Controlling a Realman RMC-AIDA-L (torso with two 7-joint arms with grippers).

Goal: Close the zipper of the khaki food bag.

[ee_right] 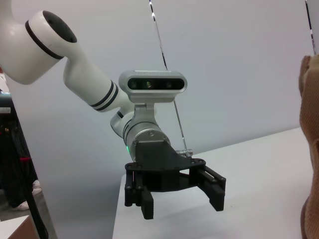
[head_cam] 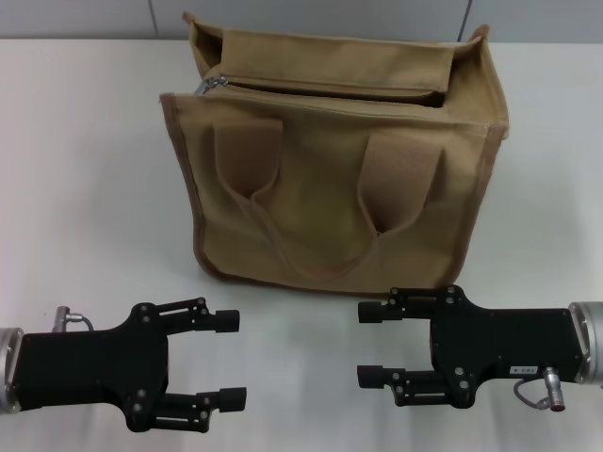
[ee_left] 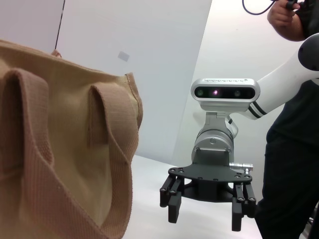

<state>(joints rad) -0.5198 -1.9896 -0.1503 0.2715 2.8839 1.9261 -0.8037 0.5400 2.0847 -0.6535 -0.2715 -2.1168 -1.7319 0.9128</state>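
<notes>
Khaki food bag [head_cam: 334, 179] stands upright on the white bench [head_cam: 85, 188], beyond both hands and between them in line, front face with the two loop handles turned toward them. Bag top is open: the zipper [head_cam: 320, 89] runs along the top edge, with the silver slider [head_cam: 209, 85] parked at the end on the left hand's side.

Left hand [head_cam: 226, 360] sits low on the near bench edge, fingers spread, nothing between them, pointing inward toward the right hand. It is well short of the bag, not touching.

Right hand [head_cam: 369, 343] mirrors it on the other side, fingers spread and empty, pointing toward the left hand, just in front of the bag's lower right corner but apart from it.

Wrist views agree: each shows the opposite hand [ee_left: 202, 211] [ee_right: 179, 201] with fingers apart, over the bench.

A person in black [ee_left: 294, 164] stands behind the right arm.
</notes>
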